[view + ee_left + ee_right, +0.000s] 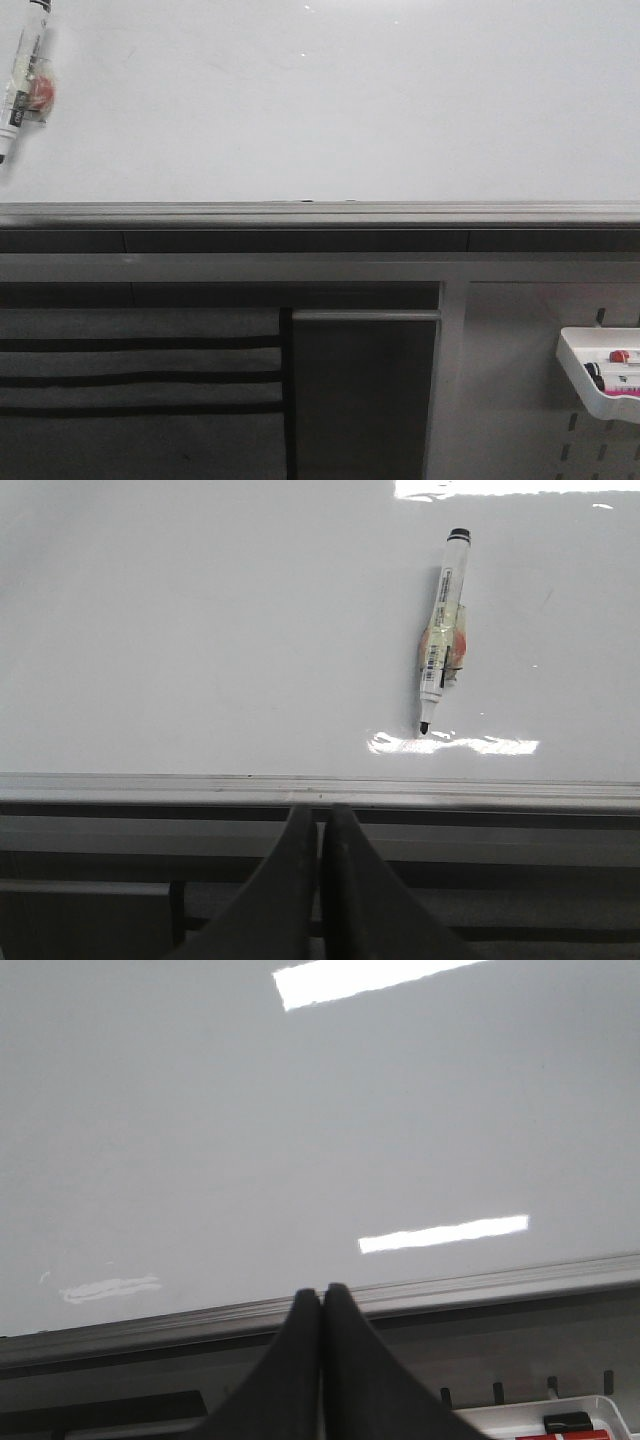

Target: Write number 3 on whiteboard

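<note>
The whiteboard (pixel 330 100) fills the upper front view, blank, with a marker (pixel 22 75) stuck on it at ten o'clock. The left hand (pixel 321 825) and right hand (pixel 321 1305) both have their fingers pressed together, holding nothing, below the board's rail (pixel 320 212). A white tray (pixel 600 385) sits at four o'clock.

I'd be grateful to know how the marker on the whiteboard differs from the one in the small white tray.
The marker on the whiteboard sits at the board's upper left and is visible full length; the marker in the tray lies low at the right, half hidden by the white tray. The board marker has yellowish tape with a red patch round its barrel; a red piece lies beside the tray marker. Both have white barrels with black ends.
</note>
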You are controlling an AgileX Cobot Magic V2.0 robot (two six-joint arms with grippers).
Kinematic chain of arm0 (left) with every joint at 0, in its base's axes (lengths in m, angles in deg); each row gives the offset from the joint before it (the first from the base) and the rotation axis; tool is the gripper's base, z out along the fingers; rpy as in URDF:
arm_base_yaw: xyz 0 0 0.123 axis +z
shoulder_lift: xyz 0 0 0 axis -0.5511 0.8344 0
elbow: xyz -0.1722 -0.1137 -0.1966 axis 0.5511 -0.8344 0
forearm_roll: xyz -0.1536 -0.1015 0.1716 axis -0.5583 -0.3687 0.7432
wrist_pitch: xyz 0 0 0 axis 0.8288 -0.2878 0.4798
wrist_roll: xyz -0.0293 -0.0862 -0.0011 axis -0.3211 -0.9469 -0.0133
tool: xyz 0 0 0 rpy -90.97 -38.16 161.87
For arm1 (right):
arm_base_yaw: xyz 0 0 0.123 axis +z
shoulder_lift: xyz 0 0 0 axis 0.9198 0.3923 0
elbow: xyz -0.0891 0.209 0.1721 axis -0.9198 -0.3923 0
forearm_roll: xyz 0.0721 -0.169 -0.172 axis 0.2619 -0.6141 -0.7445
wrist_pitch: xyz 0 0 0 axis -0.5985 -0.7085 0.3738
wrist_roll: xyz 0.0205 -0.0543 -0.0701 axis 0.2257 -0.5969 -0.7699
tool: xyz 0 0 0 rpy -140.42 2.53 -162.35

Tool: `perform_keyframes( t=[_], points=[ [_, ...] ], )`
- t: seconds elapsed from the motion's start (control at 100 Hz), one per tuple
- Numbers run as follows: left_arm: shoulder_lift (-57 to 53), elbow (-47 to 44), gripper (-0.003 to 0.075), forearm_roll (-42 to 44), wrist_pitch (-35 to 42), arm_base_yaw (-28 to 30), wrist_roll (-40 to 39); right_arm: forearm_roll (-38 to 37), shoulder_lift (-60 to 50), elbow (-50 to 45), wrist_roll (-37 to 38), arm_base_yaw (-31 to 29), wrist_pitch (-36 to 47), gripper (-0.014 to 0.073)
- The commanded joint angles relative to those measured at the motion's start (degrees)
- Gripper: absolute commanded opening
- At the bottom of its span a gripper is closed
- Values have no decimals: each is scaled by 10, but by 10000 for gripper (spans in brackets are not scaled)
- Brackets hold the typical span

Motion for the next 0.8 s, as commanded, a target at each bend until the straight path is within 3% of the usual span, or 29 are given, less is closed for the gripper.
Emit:
perform_keyframes(
  t=[0.0,0.65,0.79],
  points=[
    [-18,-1,-18,0,42,1,-4,0,-12,-12,-1,-3,48,-74],
    [-18,-1,-18,0,42,1,-4,0,-12,-12,-1,-3,48,-74],
    [-18,-1,-18,0,42,1,-4,-46,-12,-12,-12,-3,45,-74]
  ],
)
